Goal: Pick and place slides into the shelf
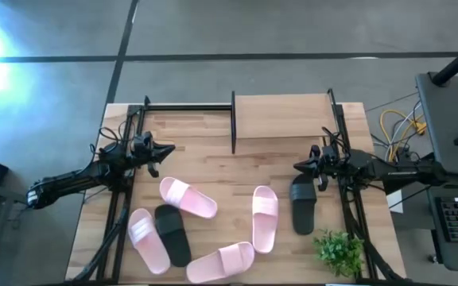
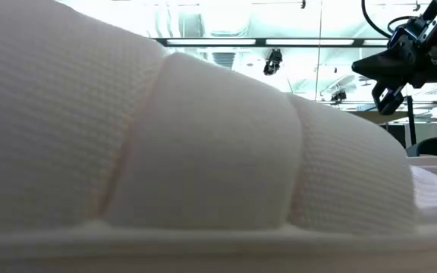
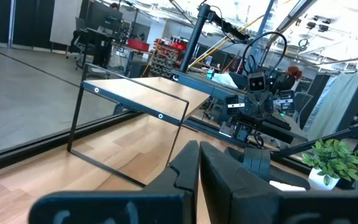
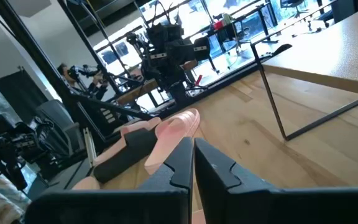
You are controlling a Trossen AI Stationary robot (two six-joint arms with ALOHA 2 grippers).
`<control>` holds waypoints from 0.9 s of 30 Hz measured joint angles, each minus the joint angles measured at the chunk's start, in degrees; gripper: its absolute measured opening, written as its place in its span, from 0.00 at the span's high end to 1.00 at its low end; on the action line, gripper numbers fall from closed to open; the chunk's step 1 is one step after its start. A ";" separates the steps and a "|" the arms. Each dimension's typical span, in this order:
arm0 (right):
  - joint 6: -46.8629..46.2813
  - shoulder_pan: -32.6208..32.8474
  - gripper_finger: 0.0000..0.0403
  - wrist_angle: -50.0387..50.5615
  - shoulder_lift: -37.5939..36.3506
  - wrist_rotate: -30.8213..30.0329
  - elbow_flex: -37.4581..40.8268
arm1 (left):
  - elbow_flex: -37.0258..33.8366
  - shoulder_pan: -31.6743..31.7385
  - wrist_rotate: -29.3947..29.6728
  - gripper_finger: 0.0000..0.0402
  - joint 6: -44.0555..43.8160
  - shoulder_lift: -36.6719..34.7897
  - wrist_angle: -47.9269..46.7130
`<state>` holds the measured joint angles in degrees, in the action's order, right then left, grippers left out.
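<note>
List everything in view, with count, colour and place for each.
Pink slides: four, pale pink, on the near half of the tabletop: one left of centre, one at the left edge, one at the near edge, one right of centre.
Black slides: two, black: one beside the left-edge pink one, one under the right arm.
Shelf: one, black bars with a light wooden plank, far centre of the table, nothing on it.
Plant: one, green, near right corner.
Tabletop: one, light wood.
Left end effector: dark, shut, over the far left of the table.
Right end effector: dark, shut, above the right black slide.
</note>
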<state>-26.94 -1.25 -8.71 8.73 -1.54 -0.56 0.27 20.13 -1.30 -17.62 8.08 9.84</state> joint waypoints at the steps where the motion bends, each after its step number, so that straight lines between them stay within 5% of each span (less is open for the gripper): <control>1: 0.00 0.00 0.98 -0.02 0.00 -0.02 0.00 | 0.00 0.01 0.00 1.00 0.01 0.00 0.00; 6: -16.78 0.03 0.98 -3.26 -0.07 2.81 0.04 | 0.00 0.00 0.00 1.00 0.01 0.00 -0.01; 11: -13.80 0.70 0.98 -15.76 1.71 8.12 0.04 | 0.00 -0.01 0.00 1.00 -0.01 -0.02 0.06; 17: -35.93 0.61 0.98 -20.34 1.86 2.64 0.02 | 0.00 -0.01 0.00 1.00 -0.01 0.02 -0.10; 21: -39.16 0.61 0.98 -20.78 1.91 -2.95 0.02 | 0.00 -0.01 0.00 1.00 0.00 0.03 0.04; 27: -45.89 0.96 0.98 -26.52 5.01 -0.02 -0.89 | 0.00 -0.01 0.02 1.00 0.01 0.00 0.01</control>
<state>-72.83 -0.30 -35.24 13.74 -1.56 -1.45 0.27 20.12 -1.28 -17.61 8.08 9.86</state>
